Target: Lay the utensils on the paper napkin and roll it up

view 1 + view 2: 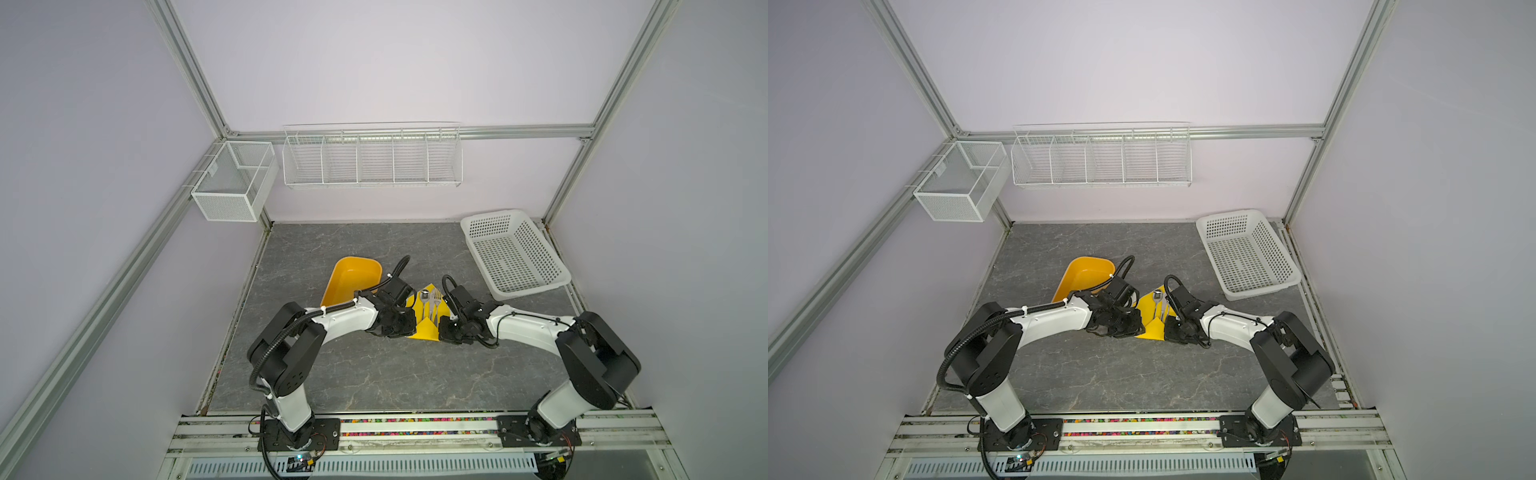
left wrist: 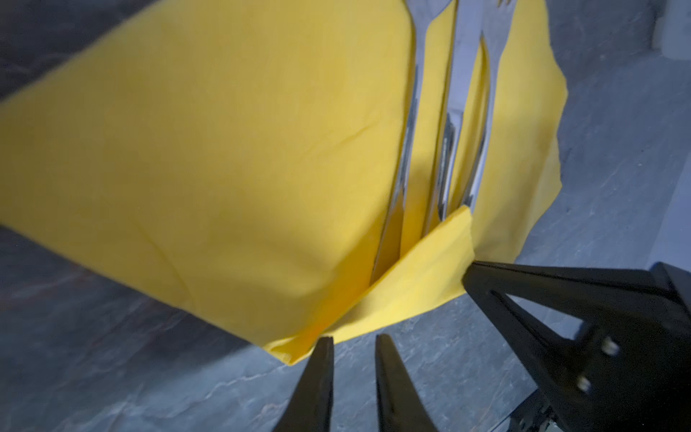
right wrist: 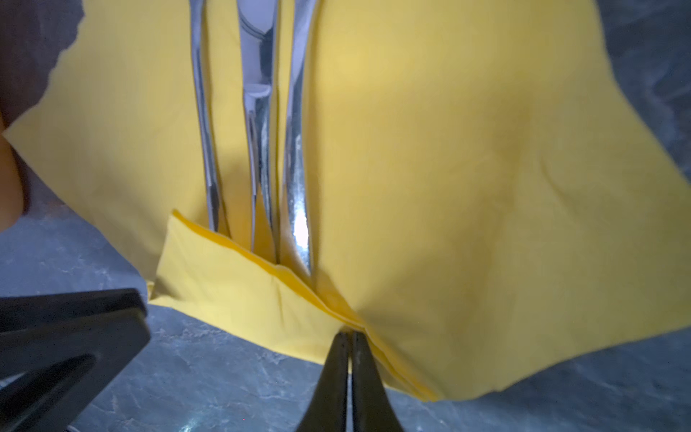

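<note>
A thin bright yellow paper napkin (image 1: pixel 424 330) lies on the grey stone-look table (image 1: pixel 374 374), right between the two black grippers. Three slim shiny silver metal utensils (image 3: pixel 258 131) lie side by side on it, close together, and in a top view I can see a spoon bowl and fork tines at their far ends (image 1: pixel 430 300). The near edge of the napkin is folded up over the ends of the handles. The right gripper (image 3: pixel 349 334) has its jaws squeezed tight together, and they pinch that folded edge. The left gripper (image 2: pixel 354 338) is low at the other end of the fold. Its jaws are open just a little, I can see the table through the gap, and nothing is in between. One fingertip (image 2: pixel 325 342) is just beside the napkin's corner. A hard orange-yellow plastic tub (image 1: pixel 353 274) sits behind the left arm. A white plastic basket with holes (image 1: pixel 513 253) sits far off by the back right corner.
</note>
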